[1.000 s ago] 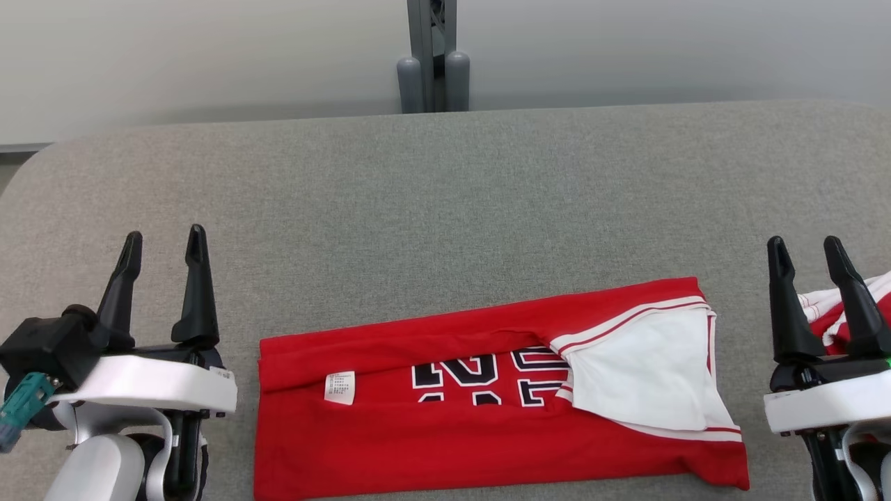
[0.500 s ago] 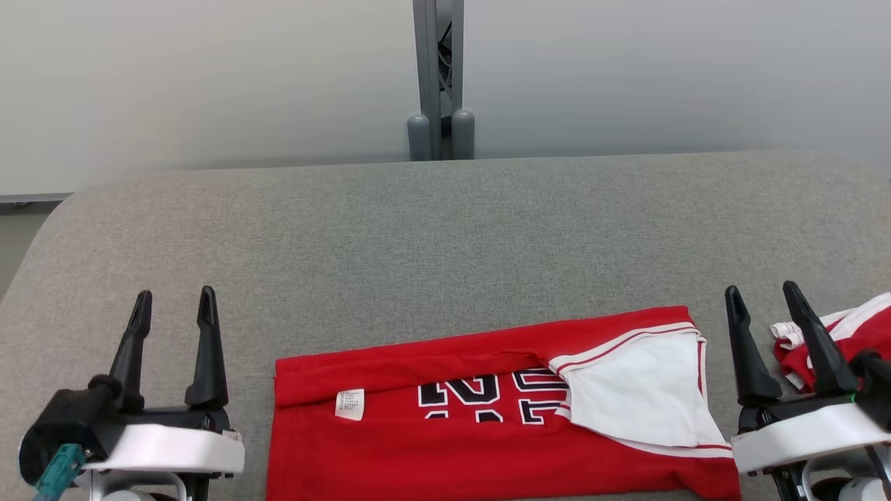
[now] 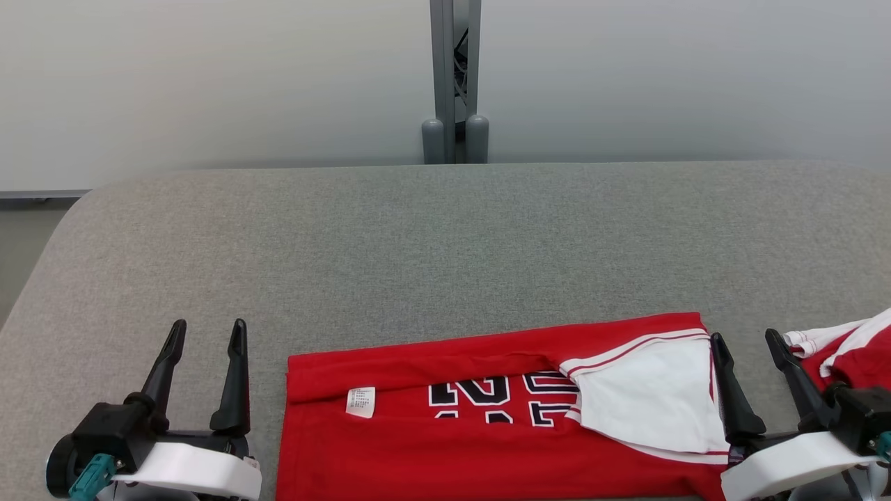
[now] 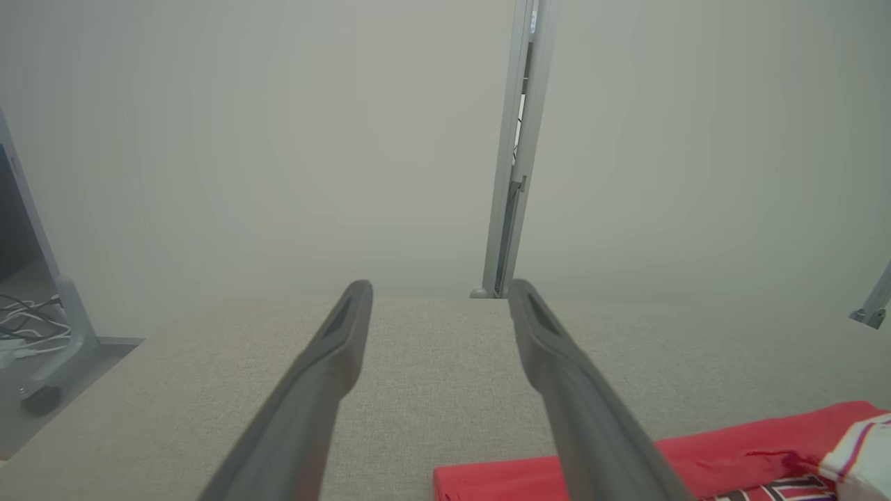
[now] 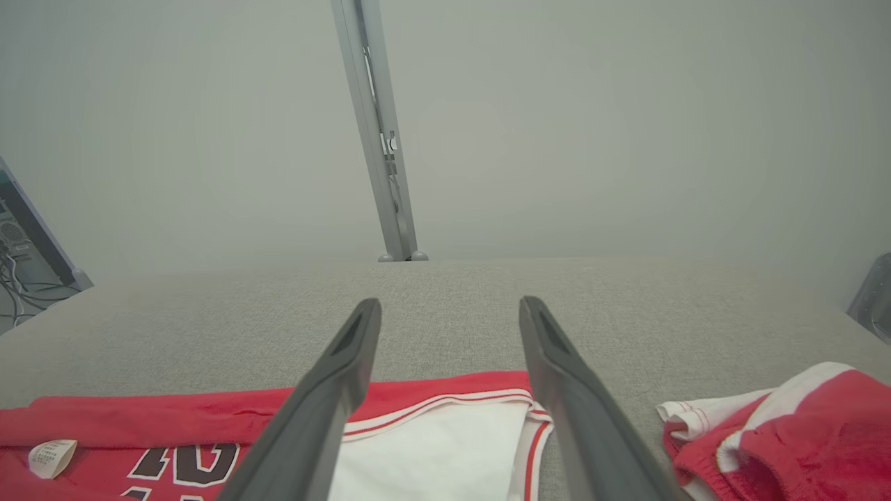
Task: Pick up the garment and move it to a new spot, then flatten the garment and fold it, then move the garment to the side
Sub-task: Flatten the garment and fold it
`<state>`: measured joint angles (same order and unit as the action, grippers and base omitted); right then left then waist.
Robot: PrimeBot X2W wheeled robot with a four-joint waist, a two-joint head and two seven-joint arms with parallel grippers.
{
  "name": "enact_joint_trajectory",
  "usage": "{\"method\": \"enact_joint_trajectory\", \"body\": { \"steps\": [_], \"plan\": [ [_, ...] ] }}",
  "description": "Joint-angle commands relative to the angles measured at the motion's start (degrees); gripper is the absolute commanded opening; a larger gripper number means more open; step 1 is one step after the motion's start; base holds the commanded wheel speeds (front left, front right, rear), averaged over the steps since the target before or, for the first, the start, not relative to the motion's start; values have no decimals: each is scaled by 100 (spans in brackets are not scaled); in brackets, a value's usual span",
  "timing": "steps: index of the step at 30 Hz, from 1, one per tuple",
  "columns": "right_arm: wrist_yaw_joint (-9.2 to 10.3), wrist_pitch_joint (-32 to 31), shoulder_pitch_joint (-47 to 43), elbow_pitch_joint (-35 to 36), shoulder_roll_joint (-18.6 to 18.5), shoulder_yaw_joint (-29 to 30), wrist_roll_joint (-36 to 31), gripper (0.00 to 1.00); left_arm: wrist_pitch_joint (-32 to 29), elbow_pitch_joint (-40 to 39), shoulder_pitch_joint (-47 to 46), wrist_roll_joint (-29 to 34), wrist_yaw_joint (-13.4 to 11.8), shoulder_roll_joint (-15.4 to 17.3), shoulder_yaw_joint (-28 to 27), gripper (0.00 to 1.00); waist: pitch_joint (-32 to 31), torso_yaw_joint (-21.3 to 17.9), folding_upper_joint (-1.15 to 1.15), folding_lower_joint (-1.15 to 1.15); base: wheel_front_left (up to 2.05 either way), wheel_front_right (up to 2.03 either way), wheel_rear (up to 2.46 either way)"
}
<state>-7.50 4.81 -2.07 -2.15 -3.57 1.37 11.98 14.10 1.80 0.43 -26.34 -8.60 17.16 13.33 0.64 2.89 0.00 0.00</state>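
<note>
Red knit garment (image 3: pixel 487 452) lies folded flat at the near edge of the grey worktop (image 3: pixel 418 243), between the left hand (image 3: pixel 209 323) and right hand (image 3: pixel 743 335), both spread and empty. It looks light and limp, so pinching both short ends together should keep the fold.

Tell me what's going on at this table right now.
A two-armed robot is working on a red garment, which lies folded in a long strip near the front edge of the grey table. Neither arm has hold of it: the left end effector and right end effector stand open and empty on either side of it. A second red and white garment lies crumpled at the far right.
</note>
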Motion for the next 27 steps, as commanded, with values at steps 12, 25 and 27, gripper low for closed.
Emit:
{"method": "enact_joint_trajectory", "body": {
  "steps": [12,25,27],
  "plan": [
    [2,-202,251,-930,-200,74,-34,100,-79,157,-406,-57,151,-17,136,100,195,329,0,0,0,0,0],
    [2,46,723,-2787,-170,98,31,100,9,348,-630,-87,284,-90,185,100,440,486,0,0,0,0,0],
    [2,105,832,-3033,-164,139,8,100,13,369,-687,-77,307,-96,192,100,475,495,0,0,0,0,0]
  ]
}}
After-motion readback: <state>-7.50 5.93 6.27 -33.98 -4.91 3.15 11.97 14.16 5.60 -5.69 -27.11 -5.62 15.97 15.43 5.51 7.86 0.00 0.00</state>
